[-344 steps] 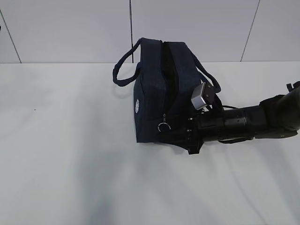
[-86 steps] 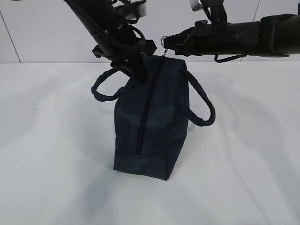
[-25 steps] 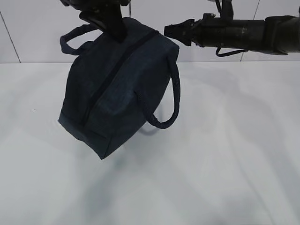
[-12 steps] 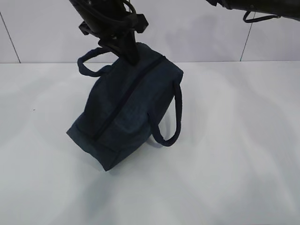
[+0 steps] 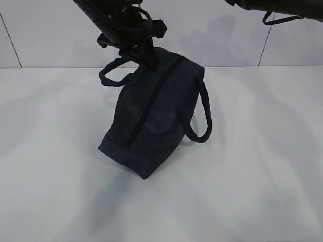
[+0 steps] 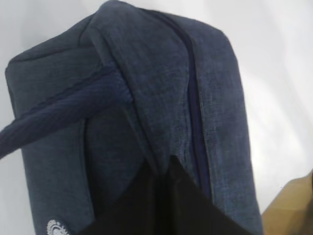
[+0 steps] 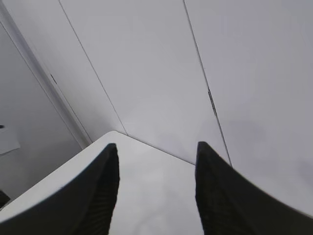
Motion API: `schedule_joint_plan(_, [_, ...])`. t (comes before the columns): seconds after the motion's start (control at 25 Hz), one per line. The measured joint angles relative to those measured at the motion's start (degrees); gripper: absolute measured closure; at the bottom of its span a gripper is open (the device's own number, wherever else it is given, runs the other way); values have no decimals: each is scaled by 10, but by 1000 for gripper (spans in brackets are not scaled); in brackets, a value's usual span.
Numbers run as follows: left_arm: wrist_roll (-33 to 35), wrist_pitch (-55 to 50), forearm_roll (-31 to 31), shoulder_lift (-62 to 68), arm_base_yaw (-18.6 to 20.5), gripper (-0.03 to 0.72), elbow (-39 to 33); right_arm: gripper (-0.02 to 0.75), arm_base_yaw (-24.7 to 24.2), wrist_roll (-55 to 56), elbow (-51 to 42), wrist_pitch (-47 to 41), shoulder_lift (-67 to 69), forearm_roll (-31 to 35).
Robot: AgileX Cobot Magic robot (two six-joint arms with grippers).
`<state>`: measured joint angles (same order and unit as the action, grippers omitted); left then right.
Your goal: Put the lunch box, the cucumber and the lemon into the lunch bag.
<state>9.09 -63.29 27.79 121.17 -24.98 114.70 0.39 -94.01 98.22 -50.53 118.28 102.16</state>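
White wall panels stand behind a bare white tabletop, and on it you have only the lunch bag — no lunch box, cucumber or lemon shows in any view. Half a second ago the bag hung tilted with its base swung out to the left; now it has come nearly upright and its bottom edge rests on the tabletop, so you are setting it down, not lifting it. Your left gripper has its jaws closed tight on a fold of navy fabric at the bag's top, just beside the zipper, which looks closed along its whole length. Your right gripper stands about half open with nothing between the jaws, facing the wall; earlier it reached in beside the bag's top, and now only its arm shows at the upper right edge — well clear. Judging by the shut zipper, packing seems finished.
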Motion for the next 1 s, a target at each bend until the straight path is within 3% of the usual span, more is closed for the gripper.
schedule_joint_plan(0.28, [-1, -6, 2, 15, 34, 664, 1, 358, 0, 31, 0, -1, 0, -17])
schedule_joint_plan(0.6, [-1, -4, -3, 15, 35, 403, 1, 358, 0, 110, 0, -4, 0, -21])
schedule_joint_plan(0.76, [-1, 13, -29, 2, 35, 372, 1, 358, 0, 148, 0, -6, -11, -33])
schedule_joint_plan(1.0, [-3, 62, -94, -46, 35, 366, 1, 358, 0, 269, 42, -1, -46, -125])
